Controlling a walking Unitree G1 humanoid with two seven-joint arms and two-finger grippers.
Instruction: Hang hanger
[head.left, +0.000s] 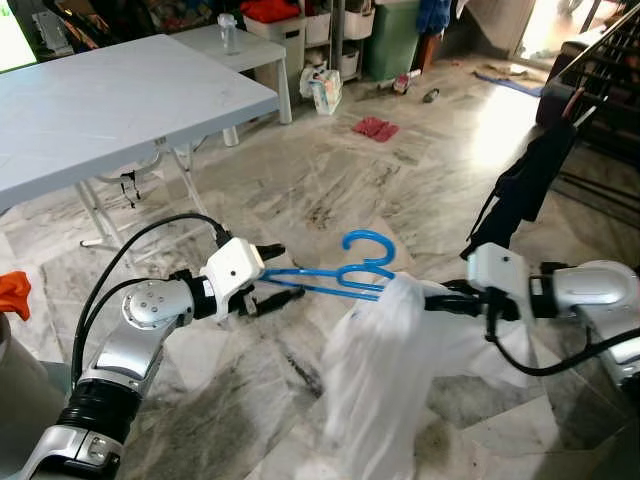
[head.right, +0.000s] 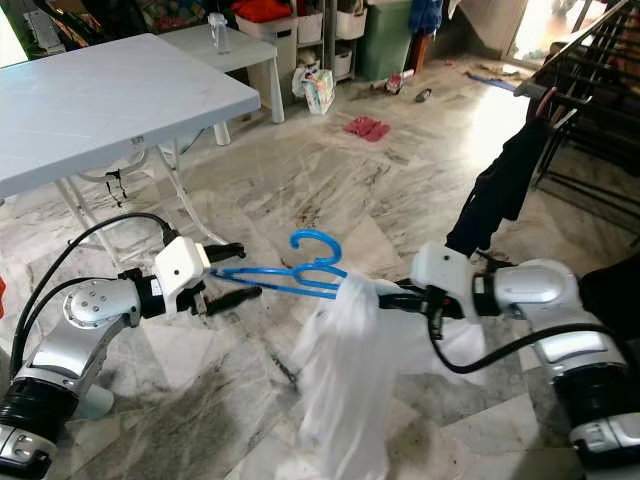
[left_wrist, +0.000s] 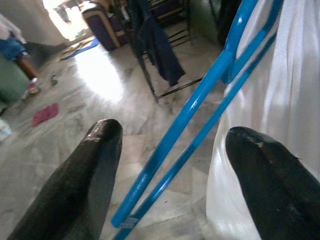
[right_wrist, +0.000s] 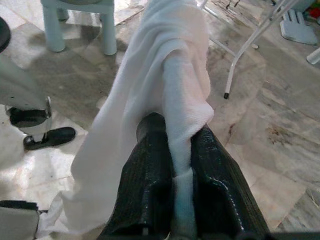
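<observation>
Blue hanger (head.left: 340, 278) with white garment (head.left: 385, 380)

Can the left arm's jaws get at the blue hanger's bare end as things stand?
Probably yes. The left gripper is open with the blue hanger already running between its fingers, nothing between; the white garment hangs farther along, pinched by the right gripper.

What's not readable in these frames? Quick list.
- Blue hanger: its right end is covered by the white garment, eye views.
- Right claw: what it pinches beneath the cloth, right wrist view.
- Left claw: contact with the hanger bar unclear, left wrist view.
- Rack: cut off by the edge.
</observation>
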